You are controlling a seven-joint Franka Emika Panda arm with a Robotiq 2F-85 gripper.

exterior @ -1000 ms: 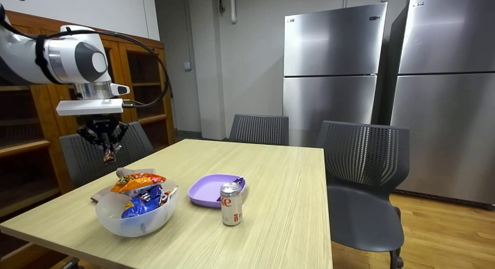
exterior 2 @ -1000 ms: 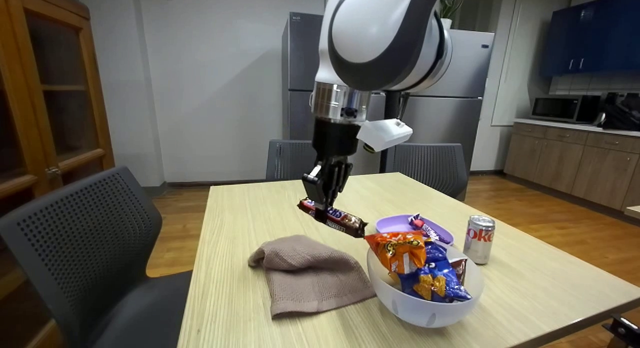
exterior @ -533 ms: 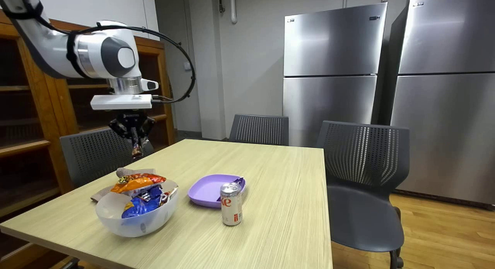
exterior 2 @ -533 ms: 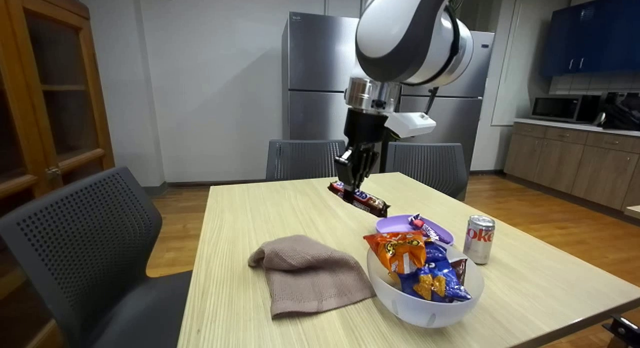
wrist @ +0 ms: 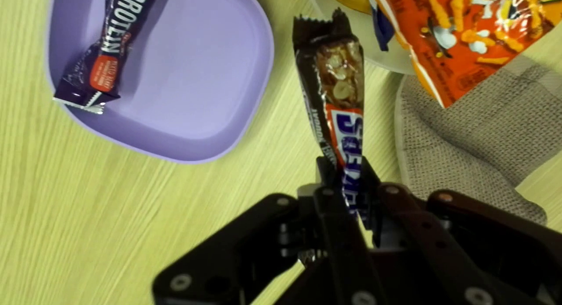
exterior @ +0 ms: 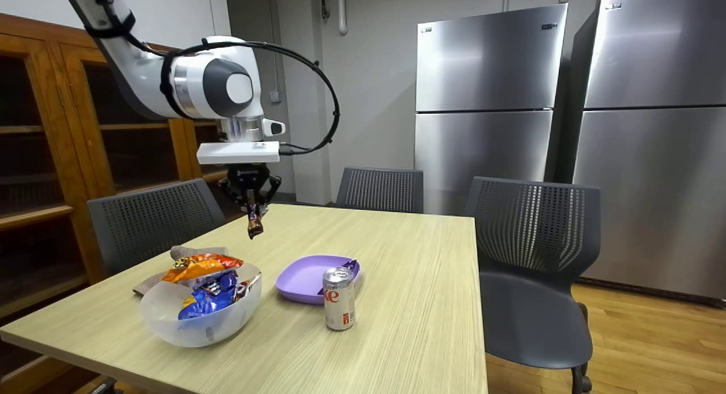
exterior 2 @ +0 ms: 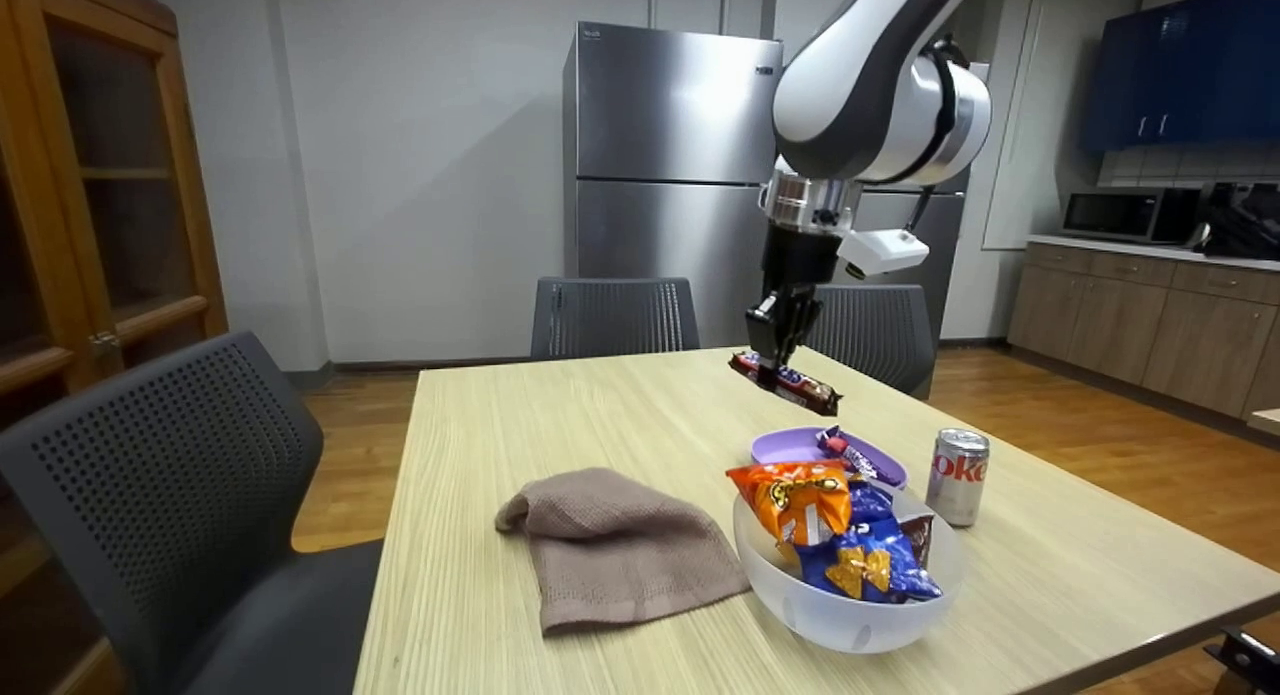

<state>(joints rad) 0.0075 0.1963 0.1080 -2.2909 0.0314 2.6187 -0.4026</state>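
Note:
My gripper (wrist: pixel 347 171) is shut on a Snickers bar (wrist: pixel 340 90) with a dark brown wrapper, holding it across the fingers somewhat off its middle. In both exterior views the gripper (exterior: pixel 254 210) (exterior 2: pixel 772 373) is above the table, and the bar (exterior 2: pixel 808 387) is clear of the surface, slightly tilted. A purple plate (wrist: pixel 193 68) is nearest, below the bar and to its left in the wrist view. A purple protein bar (wrist: pixel 116 37) lies in it. A translucent white bowl (exterior 2: pixel 850 620) holds an orange snack bag (exterior 2: pixel 800 495) and blue snack bags (exterior 2: pixel 885 560).
A silver Diet Coke can (exterior: pixel 340 303) stands upright beside the plate. A brown cloth (exterior 2: pixel 620 565) lies crumpled beside the bowl. Dark chairs (exterior: pixel 533 235) (exterior 2: pixel 200 495) surround the wooden table (exterior: pixel 408 303). Refrigerators (exterior: pixel 488 71) stand behind.
The arm has moved steadily to the right in both exterior views, carrying the Snickers bar from near the cloth and bowl toward the plate. The objects on the table have not moved.

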